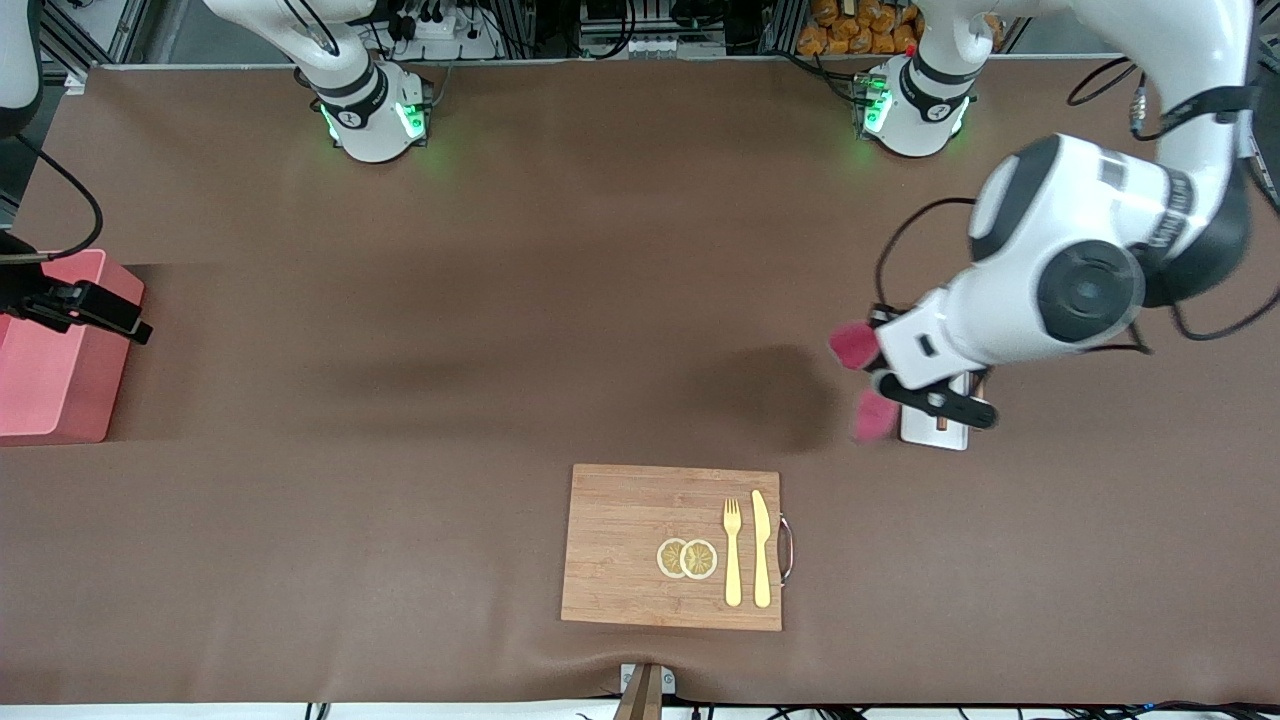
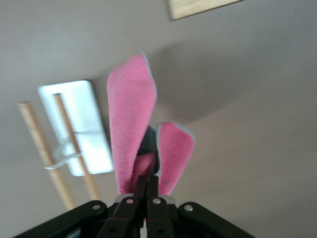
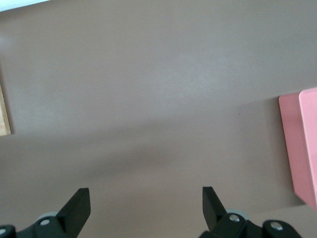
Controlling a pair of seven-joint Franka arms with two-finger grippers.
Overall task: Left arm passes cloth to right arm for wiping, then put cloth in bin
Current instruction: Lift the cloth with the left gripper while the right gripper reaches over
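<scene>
The raspberry-red cloth (image 1: pixel 856 346) hangs in two flaps from my left gripper (image 1: pixel 868 378), which is shut on it in the air over the table, just beside the white tray. In the left wrist view the cloth (image 2: pixel 131 124) stands out from the closed fingers of the left gripper (image 2: pixel 147 186). The salmon-pink bin (image 1: pixel 60 370) stands at the right arm's end of the table. My right gripper (image 1: pixel 125 322) hovers at the bin's edge, open and empty. In the right wrist view the right gripper (image 3: pixel 146 198) is over bare table, with the bin (image 3: pixel 302 148) to one side.
A white tray with brown chopsticks (image 1: pixel 935 430) lies under the left hand, and it also shows in the left wrist view (image 2: pixel 79 124). A wooden board (image 1: pixel 625 545) with a fork, a knife and two lemon slices lies near the front edge.
</scene>
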